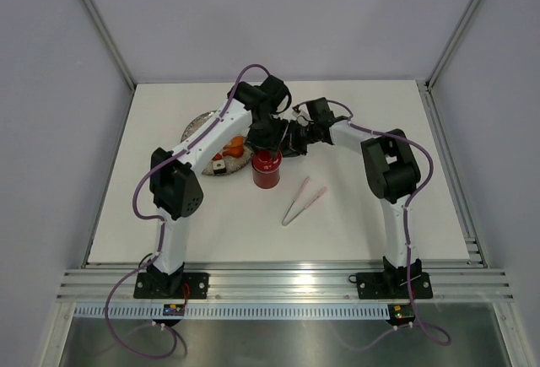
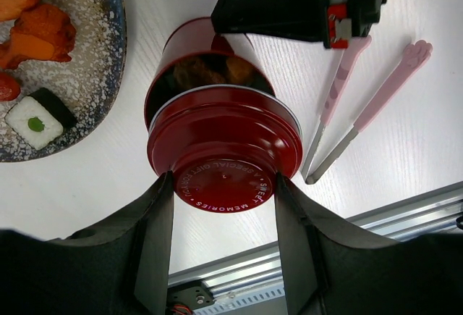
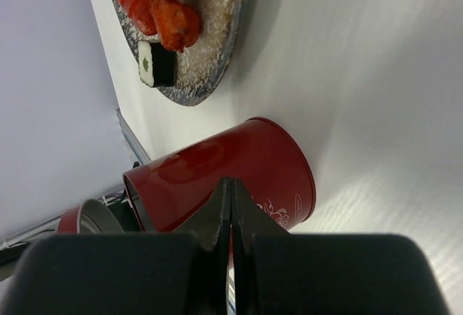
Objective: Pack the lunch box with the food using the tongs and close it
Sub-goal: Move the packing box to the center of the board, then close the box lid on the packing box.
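The round red lid has raised lettering in a ring on its top face, upside down in the left wrist view. "SWEET MEMORIES" runs along one arc and "SPECIAL GIFT" along the other; any further words are too small to make out. A pale flourish is printed low on the wall of the small red cylindrical metal canister, but it is too blurred to read.

The left arm rises from its base, bends at the elbow and angles inward, with its wrist turned down over the canister. The left gripper pinches the lid by its raised middle, one black finger on each side. The lid sits over the near part of the canister's mouth and is not seated flush. Beyond the lid, part of the opening shows, with brown food inside.

The right arm folds in from the other side. The right gripper has its fingers pressed together with nothing between them. Its tips are at the canister's wall on the side away from the left gripper; whether they touch it cannot be told.

To the left of the left gripper's fingers lies a speckled grey plate holding orange pieces and a white roll wrapped in black. To their right, the slim pale pink V-shaped tongs lie flat on the white table, near the canister but apart from it.
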